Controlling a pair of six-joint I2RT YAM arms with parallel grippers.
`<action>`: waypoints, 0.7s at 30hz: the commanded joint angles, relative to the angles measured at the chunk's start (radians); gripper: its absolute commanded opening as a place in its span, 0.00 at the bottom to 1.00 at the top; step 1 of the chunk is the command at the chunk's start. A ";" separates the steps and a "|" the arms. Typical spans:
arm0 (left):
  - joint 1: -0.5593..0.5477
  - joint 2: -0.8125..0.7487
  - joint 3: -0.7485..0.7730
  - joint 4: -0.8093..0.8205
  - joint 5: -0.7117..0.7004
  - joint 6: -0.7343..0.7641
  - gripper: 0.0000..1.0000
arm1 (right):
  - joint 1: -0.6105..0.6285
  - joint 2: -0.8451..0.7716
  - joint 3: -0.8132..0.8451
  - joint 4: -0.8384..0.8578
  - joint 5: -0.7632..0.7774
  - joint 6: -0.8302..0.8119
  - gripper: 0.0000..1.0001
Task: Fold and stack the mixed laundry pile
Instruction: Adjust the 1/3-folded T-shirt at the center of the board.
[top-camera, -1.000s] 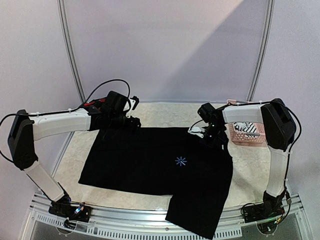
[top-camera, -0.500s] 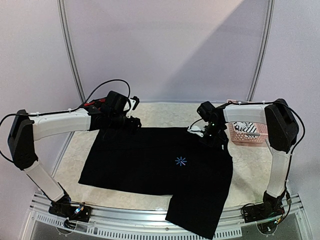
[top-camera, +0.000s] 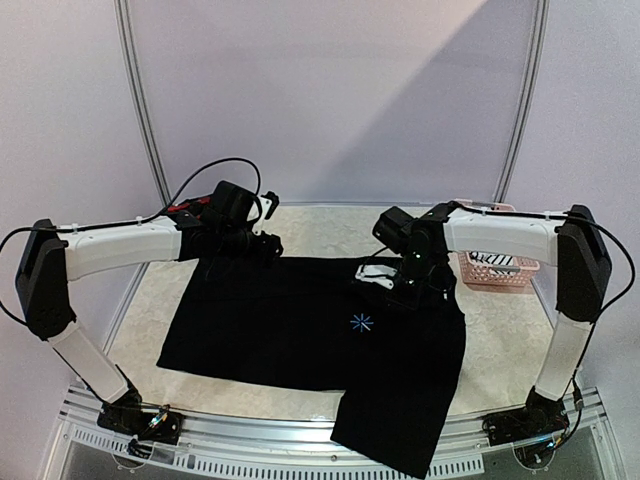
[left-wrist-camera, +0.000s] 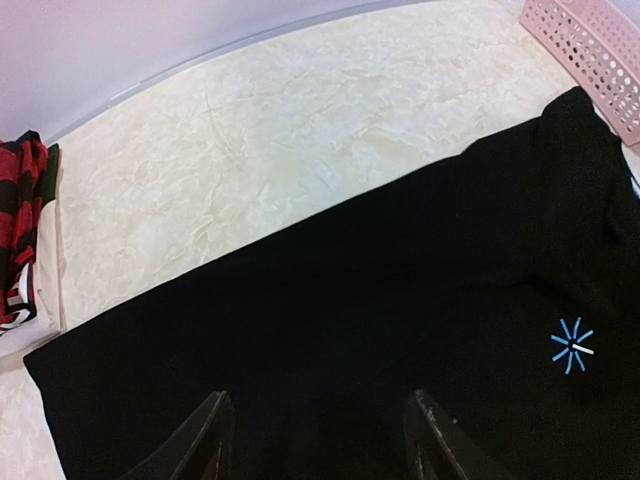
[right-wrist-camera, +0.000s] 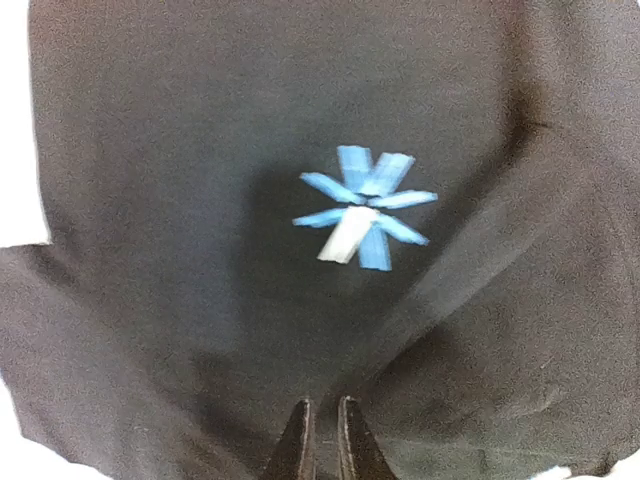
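Note:
A large black T-shirt with a blue star print lies spread on the table, one part hanging over the near edge. My left gripper is open over the shirt's far left edge; its fingers straddle black cloth. My right gripper is over the shirt's far right part, its jaws nearly closed and empty above the black cloth, just behind the star print. A red-and-black plaid piece lies at the far left. A striped top lies in the basket.
A pink perforated basket stands at the far right of the table, and its corner shows in the left wrist view. The marbled tabletop shows beyond the shirt. The near table rail runs along the front.
My right gripper has moved left from beside the basket to over the shirt near the star print, its jaws above the cloth. The left arm has not moved.

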 joint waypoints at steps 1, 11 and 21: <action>0.006 0.003 0.024 -0.024 -0.002 0.010 0.60 | 0.044 0.065 0.097 -0.131 -0.193 0.068 0.14; -0.011 0.035 0.021 -0.010 0.088 -0.013 0.58 | -0.017 0.038 0.227 -0.176 -0.170 0.073 0.34; -0.252 0.131 0.058 0.104 0.170 -0.371 0.60 | -0.395 -0.001 0.077 0.018 0.040 0.183 0.43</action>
